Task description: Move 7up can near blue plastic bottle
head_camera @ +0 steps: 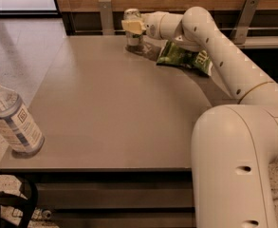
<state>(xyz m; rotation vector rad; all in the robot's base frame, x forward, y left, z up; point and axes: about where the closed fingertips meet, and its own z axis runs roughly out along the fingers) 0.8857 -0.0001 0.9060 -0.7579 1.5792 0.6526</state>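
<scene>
Seemingly at the grasp, gripper (pixel 131 26) on the 7up can (pixel 135 39), upper middle, clamped or not unclear; next needs a carry to the blue plastic bottle (pixel 13 120), lower left.

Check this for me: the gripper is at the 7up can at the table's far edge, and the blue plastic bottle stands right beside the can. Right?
Not quite. In the camera view the gripper is at the 7up can at the table's far edge, but the blue plastic bottle stands at the near left corner, well apart from the can.
</scene>
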